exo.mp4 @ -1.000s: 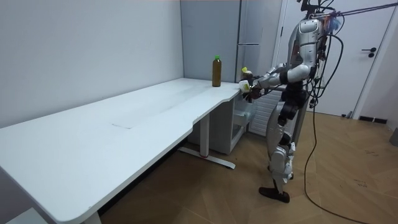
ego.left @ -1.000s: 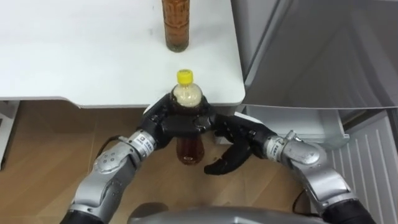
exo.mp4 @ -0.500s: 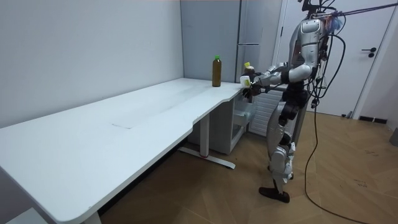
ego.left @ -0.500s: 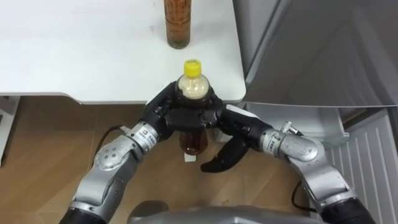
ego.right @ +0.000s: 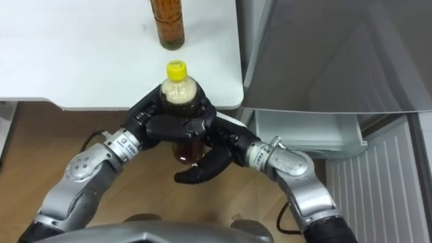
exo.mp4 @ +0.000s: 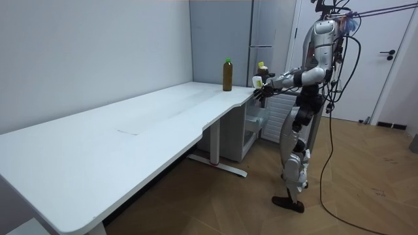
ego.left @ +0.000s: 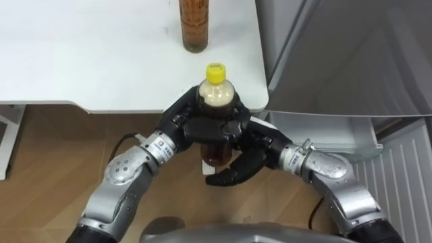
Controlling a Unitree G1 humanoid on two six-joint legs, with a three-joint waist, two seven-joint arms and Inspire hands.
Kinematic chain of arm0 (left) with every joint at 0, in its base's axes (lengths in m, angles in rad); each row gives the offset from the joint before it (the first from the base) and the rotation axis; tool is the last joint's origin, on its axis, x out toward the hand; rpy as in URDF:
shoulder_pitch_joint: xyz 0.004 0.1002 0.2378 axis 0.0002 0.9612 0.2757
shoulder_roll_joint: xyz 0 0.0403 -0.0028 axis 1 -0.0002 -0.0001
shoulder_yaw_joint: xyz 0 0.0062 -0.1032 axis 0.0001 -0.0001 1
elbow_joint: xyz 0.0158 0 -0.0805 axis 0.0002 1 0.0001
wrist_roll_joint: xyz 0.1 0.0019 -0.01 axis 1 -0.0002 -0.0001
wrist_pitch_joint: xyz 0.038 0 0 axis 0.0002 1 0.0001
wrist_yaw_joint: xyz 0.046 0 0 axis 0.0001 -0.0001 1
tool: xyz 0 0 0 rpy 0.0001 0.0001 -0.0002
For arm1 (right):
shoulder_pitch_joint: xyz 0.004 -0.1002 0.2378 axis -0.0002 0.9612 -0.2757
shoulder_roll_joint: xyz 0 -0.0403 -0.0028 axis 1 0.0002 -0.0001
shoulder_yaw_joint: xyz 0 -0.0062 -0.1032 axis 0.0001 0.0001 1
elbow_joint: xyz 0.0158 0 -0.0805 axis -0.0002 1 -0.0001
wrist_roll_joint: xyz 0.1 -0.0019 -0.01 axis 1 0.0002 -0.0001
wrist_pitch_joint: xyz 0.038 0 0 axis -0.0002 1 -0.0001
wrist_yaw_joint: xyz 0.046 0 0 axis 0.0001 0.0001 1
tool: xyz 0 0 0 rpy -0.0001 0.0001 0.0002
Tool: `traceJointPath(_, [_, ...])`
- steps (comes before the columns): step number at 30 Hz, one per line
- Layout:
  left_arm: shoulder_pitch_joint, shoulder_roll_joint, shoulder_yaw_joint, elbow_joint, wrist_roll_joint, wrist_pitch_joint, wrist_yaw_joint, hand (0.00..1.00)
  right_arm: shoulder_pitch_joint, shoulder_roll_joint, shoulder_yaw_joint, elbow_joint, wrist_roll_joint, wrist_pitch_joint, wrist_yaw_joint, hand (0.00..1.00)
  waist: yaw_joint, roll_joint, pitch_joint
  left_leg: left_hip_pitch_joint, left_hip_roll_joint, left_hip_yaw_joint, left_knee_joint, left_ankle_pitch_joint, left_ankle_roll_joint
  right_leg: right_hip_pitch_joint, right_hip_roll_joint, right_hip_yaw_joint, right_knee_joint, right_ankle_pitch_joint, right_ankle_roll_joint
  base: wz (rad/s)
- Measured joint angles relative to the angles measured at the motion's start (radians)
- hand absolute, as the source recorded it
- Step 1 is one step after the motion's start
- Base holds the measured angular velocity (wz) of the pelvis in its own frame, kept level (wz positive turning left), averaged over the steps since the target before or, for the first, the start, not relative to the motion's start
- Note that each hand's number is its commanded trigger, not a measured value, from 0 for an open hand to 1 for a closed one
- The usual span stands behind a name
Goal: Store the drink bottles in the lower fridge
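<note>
A robot stood at the end of a long white worktop (ego.left: 81, 61), with a tall grey fridge (ego.left: 351, 61) at 2 o'clock. At the centre of the head camera's view it held a clear plastic bottle of brown tea with a yellow cap (ego.left: 216, 94). The left hand (ego.left: 185, 128) came in from 7 o'clock, and its dark fingers (ego.left: 210, 128) were curled tightly round the bottle's shoulder, gripping it upright. The right hand (ego.left: 253, 152) came in from 5 o'clock. It lay just under and beside the bottle's base with its fingers loosely straight, holding nothing. Whether it touched the base could not be told.

Compared with a second before, the bottle had risen. Its cap then and now stood over the white surface. In the room view the bottle had gone from about worktop height to above it. The right hand had slid in closer beneath the bottle.

A second bottle of amber drink (ego.left: 193, 23) waited on the worktop at 12 o'clock, well apart from both hands.

A pale ledge of the lower fridge (ego.left: 324, 128) showed at 3 o'clock, under the grey front. The bottle seemed lifted clear and steadied, ready to be carried right and down towards that compartment. Neither drink was in the fridge yet.
</note>
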Motion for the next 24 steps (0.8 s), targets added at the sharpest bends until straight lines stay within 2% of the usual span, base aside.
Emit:
traceJointPath(6, [-0.003, 0.000, -0.005, 0.001, 0.002, -0.005, 0.000, 1.00, 0.000, 0.000, 0.002, 0.007, 0.023, 0.000, -0.003, 0.00, 0.002, 0.008, 0.0013, 0.020, 0.001, 0.004, -0.007, 0.000, -0.001, 0.017, 0.001, 0.000, -0.002, 0.001, -0.002, -0.01])
traceJointPath(7, [-0.003, 0.000, -0.005, 0.002, 0.002, -0.005, 0.000, 1.00, 0.000, 0.001, 0.002, 0.010, 0.024, 0.000, -0.001, 0.00, 0.001, 0.012, -0.0020, 0.021, 0.001, 0.005, -0.014, 0.000, -0.001, 0.018, 0.001, 0.000, -0.002, 0.001, -0.002, 0.00])
traceJointPath(10, [0.001, 0.000, -0.009, 0.007, 0.020, -0.005, 0.001, 1.00, 0.000, 0.008, 0.004, 0.038, 0.054, 0.001, 0.000, 0.00, 0.001, 0.018, -0.0049, 0.019, 0.001, 0.004, -0.019, 0.000, -0.001, 0.017, 0.001, 0.000, 0.000, 0.001, -0.002, 0.00])
traceJointPath(17, [0.003, 0.003, -0.020, 0.010, 0.041, -0.003, 0.003, 1.00, 0.000, 0.004, 0.021, 0.079, 0.131, 0.002, -0.001, 0.00, 0.006, 0.014, -0.0076, 0.022, 0.001, 0.004, -0.018, 0.001, -0.001, 0.018, 0.001, 0.001, 0.000, 0.001, -0.002, 0.00])
traceJointPath(18, [0.003, 0.004, -0.021, 0.010, 0.041, -0.003, 0.003, 1.00, 0.000, 0.004, 0.021, 0.085, 0.143, 0.002, -0.001, 0.09, 0.008, 0.011, -0.0069, 0.028, 0.001, 0.005, -0.018, 0.001, -0.001, 0.019, 0.001, 0.002, 0.000, 0.001, -0.002, 0.00])
traceJointPath(19, [0.003, 0.004, -0.021, 0.012, 0.041, -0.003, 0.003, 1.00, 0.000, 0.005, 0.022, 0.092, 0.155, 0.002, -0.001, 0.26, 0.008, 0.009, -0.0069, 0.030, 0.001, 0.005, -0.018, 0.001, -0.001, 0.021, 0.001, 0.002, 0.000, 0.001, -0.002, 0.00])
traceJointPath(21, [0.003, 0.004, -0.023, 0.015, 0.041, -0.003, 0.003, 1.00, -0.002, 0.007, 0.023, 0.108, 0.181, 0.002, 0.000, 0.80, 0.007, 0.007, -0.0065, 0.032, 0.001, 0.005, -0.020, 0.001, -0.001, 0.024, 0.001, 0.001, -0.002, 0.001, -0.002, 0.00])
traceJointPath(22, [0.004, 0.004, -0.026, 0.016, 0.041, -0.003, 0.003, 1.00, -0.002, 0.006, 0.025, 0.109, 0.182, 0.002, 0.000, 1.00, 0.007, 0.007, -0.0062, 0.032, 0.001, 0.005, -0.022, 0.001, -0.002, 0.024, 0.001, 0.001, -0.003, 0.001, -0.002, 0.00])
traceJointPath(24, [0.004, 0.005, -0.030, 0.016, 0.041, -0.003, 0.003, 1.00, -0.002, 0.006, 0.024, 0.112, 0.182, 0.002, -0.002, 1.00, 0.008, 0.007, -0.0061, 0.032, 0.001, 0.005, -0.026, 0.001, -0.002, 0.025, 0.002, 0.001, -0.003, 0.001, -0.002, 0.00])
